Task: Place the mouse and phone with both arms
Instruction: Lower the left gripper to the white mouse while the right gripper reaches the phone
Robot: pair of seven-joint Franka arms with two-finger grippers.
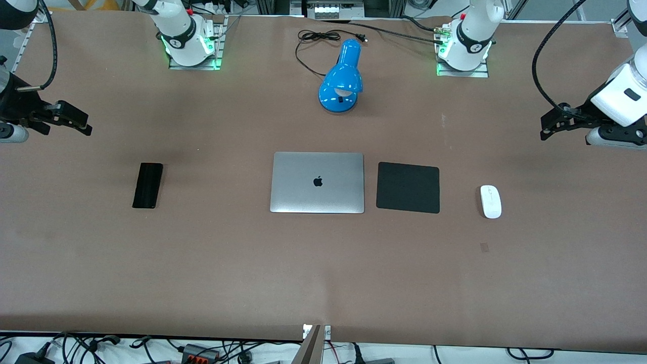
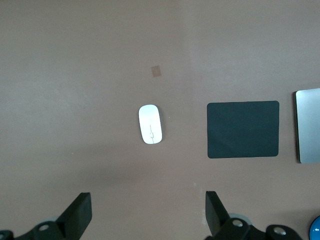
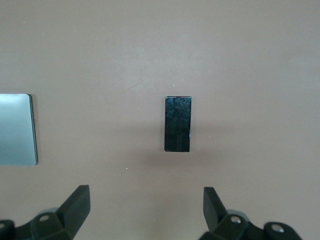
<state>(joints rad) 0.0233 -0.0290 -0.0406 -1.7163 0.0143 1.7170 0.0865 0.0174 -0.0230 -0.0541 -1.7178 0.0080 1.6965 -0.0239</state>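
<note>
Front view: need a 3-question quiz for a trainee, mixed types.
1. True or false: the mouse lies on the mat.
2. What lies between the phone and the mat? A lamp, B laptop, C mouse.
3. Fill in: the left gripper and the right gripper are both ____.

Key: 1 false, it lies on the table beside the mat; 2 B; 3 open.

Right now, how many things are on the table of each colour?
Black: 2, the phone and the mat
White: 1, the mouse
Silver: 1, the laptop
Blue: 1, the lamp
Total: 5
</note>
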